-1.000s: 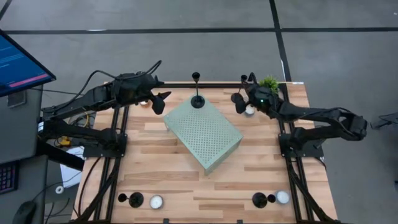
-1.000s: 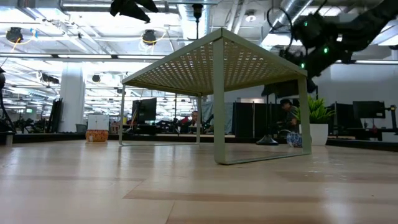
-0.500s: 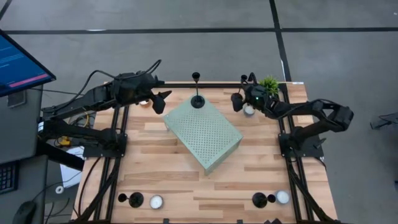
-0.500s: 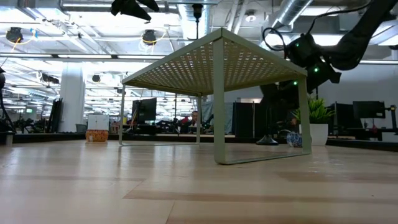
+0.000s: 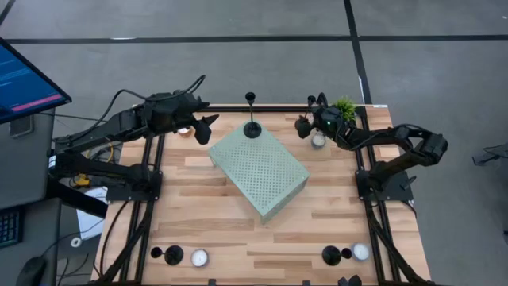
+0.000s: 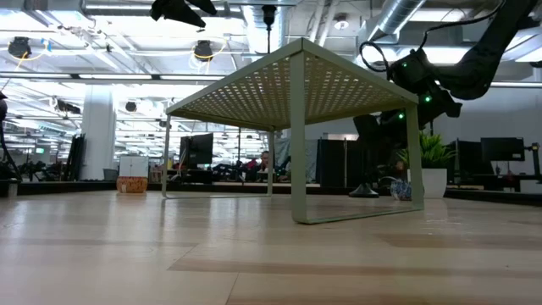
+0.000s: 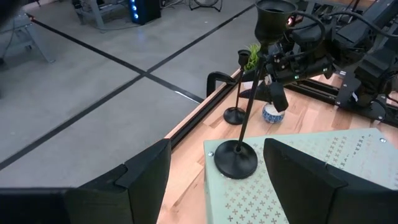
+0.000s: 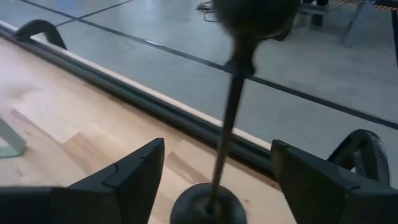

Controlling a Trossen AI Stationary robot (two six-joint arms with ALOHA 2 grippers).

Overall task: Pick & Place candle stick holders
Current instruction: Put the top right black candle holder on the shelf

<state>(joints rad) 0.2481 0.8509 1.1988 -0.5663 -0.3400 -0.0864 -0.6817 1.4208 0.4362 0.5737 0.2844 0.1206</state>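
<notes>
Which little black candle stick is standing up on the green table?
The matte black candle stick holder at the perforated green metal stand's far corner. The other three stand on the wooden tabletop.

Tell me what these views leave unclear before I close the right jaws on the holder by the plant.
- High view: the right gripper covers the candle stick holder at the far edge; only its top shows.
- Right wrist view: the holder is blurred, its base cut by the bottom edge, so contact is unreadable.
- Low view: that holder's top is hidden.
- High view: the tealight is partly under the arm.
</notes>
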